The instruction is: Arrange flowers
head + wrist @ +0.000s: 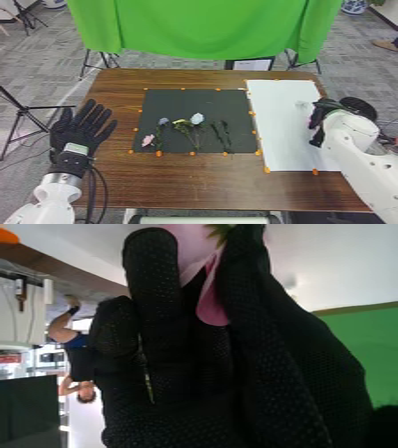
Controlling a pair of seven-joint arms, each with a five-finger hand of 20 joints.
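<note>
Pink flower (211,310) pinched between fingers of right hand (266,359); likely featherlight, soft, easily bruised, best gripped by stem, petals kept clear of fingertips. Left hand (75,131) held with fingers spread.

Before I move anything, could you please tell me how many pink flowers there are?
2: one pink flower on the black sheet, near its left edge; a second pink flower in the right hand. That hand may hide more.
</note>
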